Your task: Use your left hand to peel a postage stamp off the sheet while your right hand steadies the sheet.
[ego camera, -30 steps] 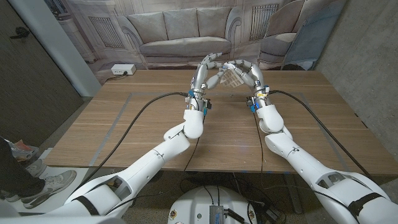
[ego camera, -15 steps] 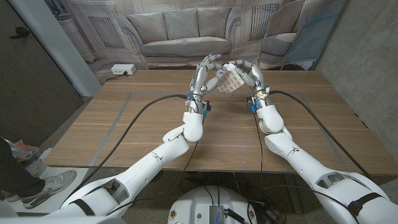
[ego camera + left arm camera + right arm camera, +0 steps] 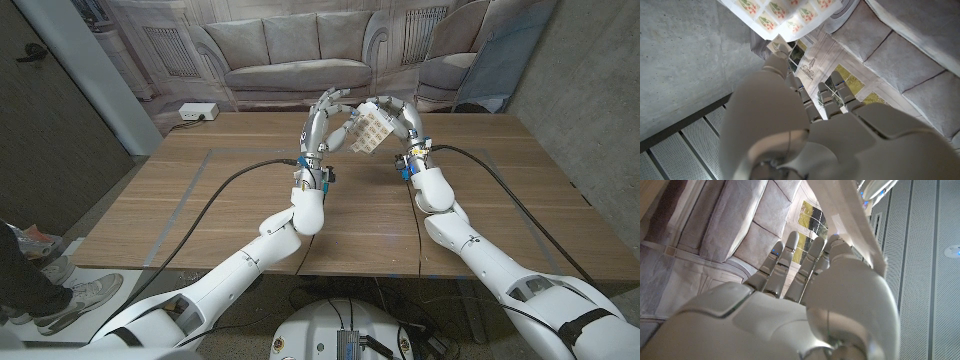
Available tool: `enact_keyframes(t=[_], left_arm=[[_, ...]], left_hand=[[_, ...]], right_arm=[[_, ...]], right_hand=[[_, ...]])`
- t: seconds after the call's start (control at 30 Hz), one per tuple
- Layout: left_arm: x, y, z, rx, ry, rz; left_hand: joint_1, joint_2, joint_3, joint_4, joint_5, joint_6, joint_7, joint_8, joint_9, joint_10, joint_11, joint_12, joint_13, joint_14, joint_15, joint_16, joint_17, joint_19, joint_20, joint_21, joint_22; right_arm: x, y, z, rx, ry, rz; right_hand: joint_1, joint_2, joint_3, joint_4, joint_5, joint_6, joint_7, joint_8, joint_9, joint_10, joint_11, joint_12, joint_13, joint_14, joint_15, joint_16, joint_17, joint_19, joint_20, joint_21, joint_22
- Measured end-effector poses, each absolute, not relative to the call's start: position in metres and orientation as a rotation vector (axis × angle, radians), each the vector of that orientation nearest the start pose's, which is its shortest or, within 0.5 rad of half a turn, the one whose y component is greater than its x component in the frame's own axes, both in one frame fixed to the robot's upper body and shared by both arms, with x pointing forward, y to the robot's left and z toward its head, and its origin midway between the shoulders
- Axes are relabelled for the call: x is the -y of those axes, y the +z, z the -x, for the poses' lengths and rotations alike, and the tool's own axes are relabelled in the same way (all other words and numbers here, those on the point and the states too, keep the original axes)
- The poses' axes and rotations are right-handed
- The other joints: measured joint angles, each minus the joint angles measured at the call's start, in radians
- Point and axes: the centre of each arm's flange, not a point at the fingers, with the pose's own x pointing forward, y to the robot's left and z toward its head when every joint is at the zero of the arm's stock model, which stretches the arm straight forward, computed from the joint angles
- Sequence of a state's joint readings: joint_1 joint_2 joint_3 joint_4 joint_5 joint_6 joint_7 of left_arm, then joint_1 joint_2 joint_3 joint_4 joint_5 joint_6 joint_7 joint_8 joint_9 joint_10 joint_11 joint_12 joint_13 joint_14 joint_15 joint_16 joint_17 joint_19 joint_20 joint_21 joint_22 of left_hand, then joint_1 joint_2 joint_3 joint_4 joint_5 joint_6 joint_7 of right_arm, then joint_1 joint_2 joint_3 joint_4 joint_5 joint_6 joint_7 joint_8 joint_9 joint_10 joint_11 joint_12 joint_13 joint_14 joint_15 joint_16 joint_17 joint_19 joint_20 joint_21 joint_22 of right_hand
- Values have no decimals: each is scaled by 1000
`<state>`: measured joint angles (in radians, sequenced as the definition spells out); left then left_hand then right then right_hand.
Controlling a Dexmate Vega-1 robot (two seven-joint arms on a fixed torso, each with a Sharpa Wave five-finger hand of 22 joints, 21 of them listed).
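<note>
While the right hand (image 3: pixel 396 118) grips the stamp sheet (image 3: pixel 371 130) aloft above the surface (image 3: pixel 200 200), the left hand (image 3: pixel 322 122), fingers (image 3: pixel 781 51) touching 1 corner stamp, whether pinched I cannot tell, should peel slowly outward without tearing it.

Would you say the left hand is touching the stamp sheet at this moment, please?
Touching. The left wrist view shows a fingertip of the left hand meeting the lower edge of the stamp sheet, with no gap visible between them.
</note>
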<state>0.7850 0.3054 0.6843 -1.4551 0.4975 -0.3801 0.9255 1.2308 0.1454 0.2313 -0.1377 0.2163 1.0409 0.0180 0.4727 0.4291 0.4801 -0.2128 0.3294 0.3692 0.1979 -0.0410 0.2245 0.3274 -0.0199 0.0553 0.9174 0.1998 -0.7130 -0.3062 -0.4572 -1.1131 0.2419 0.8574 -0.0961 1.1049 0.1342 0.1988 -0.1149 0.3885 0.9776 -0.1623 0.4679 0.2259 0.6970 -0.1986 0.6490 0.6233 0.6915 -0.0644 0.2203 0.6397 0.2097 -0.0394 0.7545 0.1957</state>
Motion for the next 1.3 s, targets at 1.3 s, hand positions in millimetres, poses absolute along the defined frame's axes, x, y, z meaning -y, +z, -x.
enact_keyframes(t=[1.3], left_arm=[[-100, -6, -531, 1371, 327, -320]], left_hand=[[-58, -13, 3, -3, 0, -5, -35, 52, 1, 1, 2, 19, 28, 13, 5, 0, 9, -2, -1, 31, -5]], right_arm=[[186, 31, -607, 1107, 212, 119]], right_hand=[[-6, 0, 0, 0, -1, 0, 0, 0, 0, 4, -4, 0, 0, 0, 0, 0, 0, 0, 0, 9, 0]])
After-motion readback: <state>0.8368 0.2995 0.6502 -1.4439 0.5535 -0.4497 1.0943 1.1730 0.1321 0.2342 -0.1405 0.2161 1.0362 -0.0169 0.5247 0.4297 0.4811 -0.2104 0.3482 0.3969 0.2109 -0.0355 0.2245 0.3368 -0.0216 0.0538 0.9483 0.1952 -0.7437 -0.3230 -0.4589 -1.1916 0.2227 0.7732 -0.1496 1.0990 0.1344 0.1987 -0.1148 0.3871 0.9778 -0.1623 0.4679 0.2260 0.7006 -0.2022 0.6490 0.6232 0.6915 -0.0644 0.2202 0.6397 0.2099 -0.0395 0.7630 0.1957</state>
